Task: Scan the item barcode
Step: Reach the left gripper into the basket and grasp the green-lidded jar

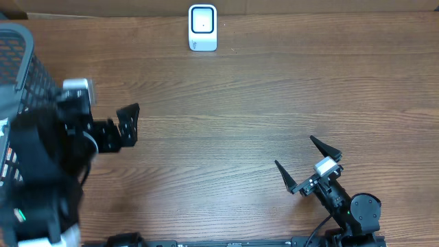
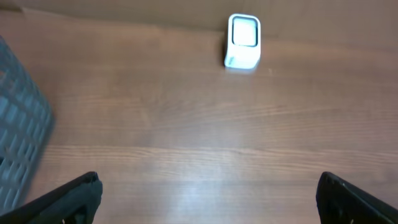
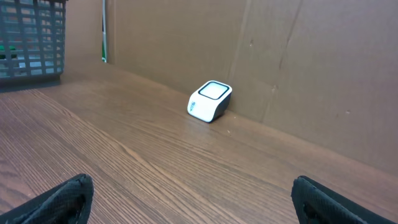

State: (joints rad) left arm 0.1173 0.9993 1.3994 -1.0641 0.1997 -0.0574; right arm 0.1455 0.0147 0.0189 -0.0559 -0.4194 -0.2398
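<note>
A white barcode scanner (image 1: 203,27) with a dark-framed window stands at the far edge of the wooden table; it also shows as the scanner (image 2: 242,41) and the scanner (image 3: 210,101). No item with a barcode can be made out; only scraps of packaging (image 1: 8,163) show inside the basket. My left gripper (image 1: 134,127) hangs open and empty just right of the basket, its fingers (image 2: 68,199) wide apart over bare wood. My right gripper (image 1: 295,151) is open and empty near the front right, fingers (image 3: 329,202) spread.
A dark mesh basket (image 1: 20,62) fills the left edge, partly under my left arm; the basket (image 3: 31,37) shows at the far left in the right wrist view. A brown cardboard wall (image 3: 298,68) runs behind the scanner.
</note>
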